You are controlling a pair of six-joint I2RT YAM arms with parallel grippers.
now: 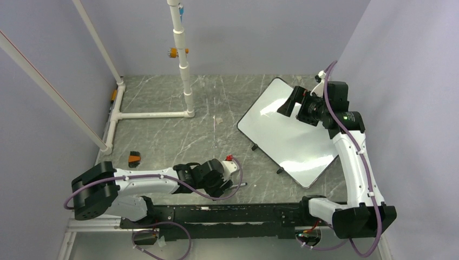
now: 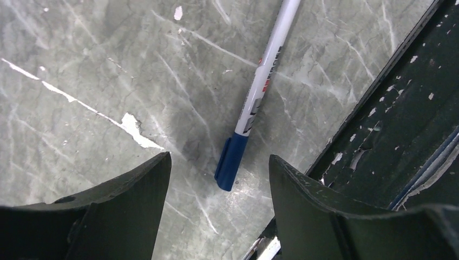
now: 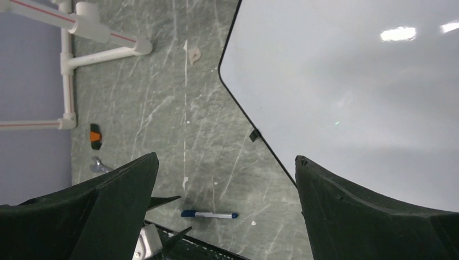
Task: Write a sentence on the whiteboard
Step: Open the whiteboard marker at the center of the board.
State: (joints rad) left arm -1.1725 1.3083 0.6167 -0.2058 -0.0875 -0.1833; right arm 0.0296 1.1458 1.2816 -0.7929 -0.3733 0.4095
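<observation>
The whiteboard (image 1: 289,130) lies at an angle on the right of the table, glossy and blank; no blue sentence shows on it. It fills the upper right of the right wrist view (image 3: 352,81). A white marker with a blue cap (image 2: 260,92) lies on the table by the near rail and also shows in the right wrist view (image 3: 209,215). My left gripper (image 2: 218,161) is open and empty just above the marker's capped end, low over the table (image 1: 227,187). My right gripper (image 1: 287,105) is open and empty, held above the whiteboard's far part (image 3: 226,158).
A white pipe frame (image 1: 187,81) stands at the back left. A small orange and black object (image 1: 133,158) lies behind the left arm, and a wrench (image 3: 97,164) lies near it. A black rail (image 2: 400,119) runs along the near edge. Walls close both sides.
</observation>
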